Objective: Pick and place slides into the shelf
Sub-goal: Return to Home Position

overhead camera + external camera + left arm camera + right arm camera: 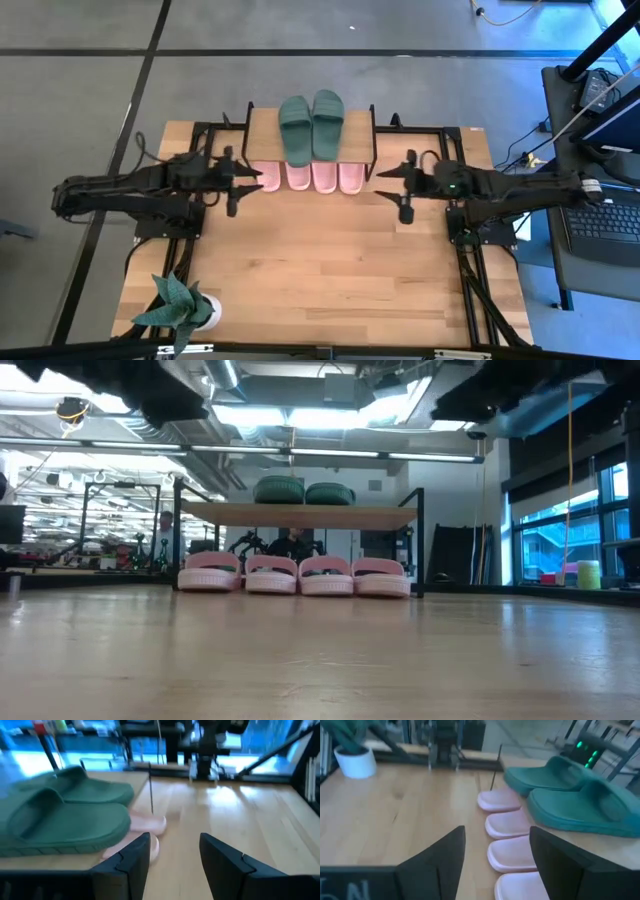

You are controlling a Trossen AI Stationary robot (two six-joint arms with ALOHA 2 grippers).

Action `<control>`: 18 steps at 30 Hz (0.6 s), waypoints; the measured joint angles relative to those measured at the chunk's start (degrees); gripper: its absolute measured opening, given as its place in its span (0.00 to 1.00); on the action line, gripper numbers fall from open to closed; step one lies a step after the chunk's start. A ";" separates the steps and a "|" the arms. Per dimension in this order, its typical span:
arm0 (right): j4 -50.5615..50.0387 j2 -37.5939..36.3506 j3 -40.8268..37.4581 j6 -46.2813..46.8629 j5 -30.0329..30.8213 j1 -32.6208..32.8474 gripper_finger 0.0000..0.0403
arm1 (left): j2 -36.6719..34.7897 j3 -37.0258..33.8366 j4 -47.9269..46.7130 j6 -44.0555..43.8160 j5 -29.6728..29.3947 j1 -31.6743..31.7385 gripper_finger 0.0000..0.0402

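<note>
The shelf [262, 128] stands at the table's far middle, a light plank on thin black legs. A dark green pair of slides [311, 126] lies side by side on its plank. Several light pink slides [311, 177] stand in a row on the tabletop under it, their ends sticking out toward the near side. In the low view the green pair [305, 491] sits above the pink row [295, 575]. My left gripper [240, 188] hovers open and empty just left of the shelf. Just right of the shelf, my right gripper [398, 188] is also open and empty.
A potted plant [180, 305] in a white pot [355, 760] stands at the table's near-left corner. The bare wooden tabletop [320, 260] stretches in front of the shelf. A laptop [600, 225] sits on a side stand past the table's right edge.
</note>
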 joint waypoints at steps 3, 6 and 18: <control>2.83 -7.07 -5.70 0.24 -0.01 -0.99 0.55 | -5.81 -3.84 1.94 0.01 -0.14 0.01 0.41; 4.99 -13.41 -10.53 0.50 -0.35 -1.90 0.55 | -10.92 -6.94 2.09 0.03 -0.11 0.01 0.41; 6.33 -31.76 -20.68 0.63 -4.89 -3.16 0.55 | -24.22 -14.66 2.00 -0.09 0.48 0.05 0.41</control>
